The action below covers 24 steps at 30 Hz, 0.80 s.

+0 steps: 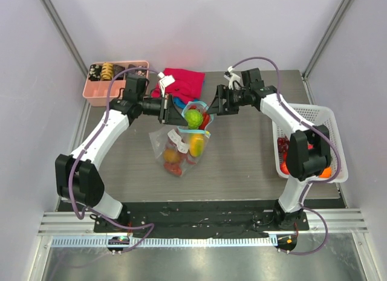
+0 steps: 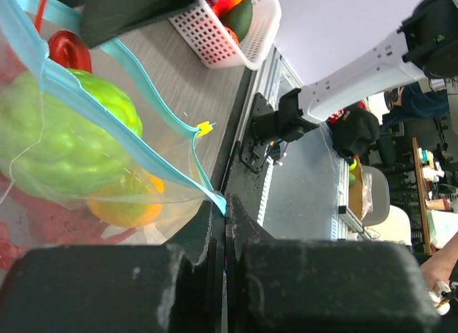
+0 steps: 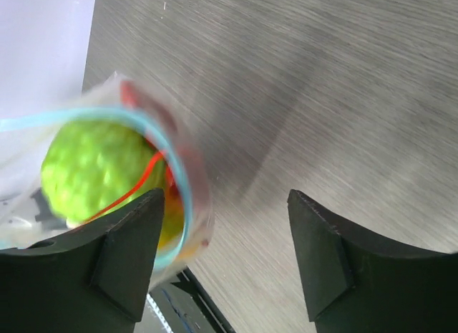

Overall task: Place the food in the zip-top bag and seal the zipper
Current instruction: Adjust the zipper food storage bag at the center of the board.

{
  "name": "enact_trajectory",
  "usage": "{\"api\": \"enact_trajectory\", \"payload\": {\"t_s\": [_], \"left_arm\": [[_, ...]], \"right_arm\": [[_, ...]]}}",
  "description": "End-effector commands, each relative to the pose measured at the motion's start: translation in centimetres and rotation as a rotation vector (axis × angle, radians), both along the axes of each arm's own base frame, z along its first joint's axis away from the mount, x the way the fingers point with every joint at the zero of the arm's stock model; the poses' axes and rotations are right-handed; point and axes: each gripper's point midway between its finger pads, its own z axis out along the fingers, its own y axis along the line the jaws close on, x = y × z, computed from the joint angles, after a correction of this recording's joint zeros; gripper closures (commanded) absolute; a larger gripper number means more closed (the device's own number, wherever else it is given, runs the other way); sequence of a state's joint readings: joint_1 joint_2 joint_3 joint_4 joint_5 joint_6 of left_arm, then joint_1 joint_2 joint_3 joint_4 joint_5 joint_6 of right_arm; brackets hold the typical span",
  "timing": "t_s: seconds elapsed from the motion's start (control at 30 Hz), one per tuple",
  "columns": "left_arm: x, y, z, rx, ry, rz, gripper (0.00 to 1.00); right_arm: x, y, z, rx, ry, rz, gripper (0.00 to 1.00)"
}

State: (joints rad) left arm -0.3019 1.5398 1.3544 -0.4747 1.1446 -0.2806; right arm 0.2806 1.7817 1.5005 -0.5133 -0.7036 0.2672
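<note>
The clear zip-top bag [image 1: 179,149] hangs over the middle of the table, half upright, with yellow, orange and red toy foods inside. A bumpy green fruit [image 1: 193,118] sits in its open mouth. My left gripper [image 1: 173,110] is shut on the teal-blue zipper [image 2: 154,157] at its corner, seen in the left wrist view [image 2: 227,217]. My right gripper [image 1: 213,106] is open and empty, just right of the bag's mouth. In the right wrist view [image 3: 225,236] the zipper rim [image 3: 180,182] and the green fruit [image 3: 89,168] lie beside the left finger [image 3: 132,251].
A white mesh basket [image 1: 323,121] with more red and orange foods stands at the right edge. A pink tray [image 1: 100,90] with black and tan pieces is at the back left. A red cloth [image 1: 184,81] lies behind the bag.
</note>
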Motion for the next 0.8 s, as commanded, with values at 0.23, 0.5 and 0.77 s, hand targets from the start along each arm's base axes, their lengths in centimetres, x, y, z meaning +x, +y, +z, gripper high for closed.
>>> {"api": "enact_trajectory", "payload": {"t_s": [0.23, 0.5, 0.77], "left_arm": [[-0.3, 0.2, 2.5, -0.031, -0.058, 0.047, 0.99], [0.8, 1.3, 1.4, -0.006, -0.031, 0.121, 1.00], [0.4, 1.0, 2.1, -0.035, -0.043, 0.087, 1.00]], "right_arm": [[-0.4, 1.6, 2.9, 0.019, -0.084, 0.083, 0.99], [-3.7, 0.7, 9.9, 0.080, -0.229, 0.115, 0.99], [-2.5, 0.9, 4.8, 0.037, -0.091, 0.064, 0.27]]}}
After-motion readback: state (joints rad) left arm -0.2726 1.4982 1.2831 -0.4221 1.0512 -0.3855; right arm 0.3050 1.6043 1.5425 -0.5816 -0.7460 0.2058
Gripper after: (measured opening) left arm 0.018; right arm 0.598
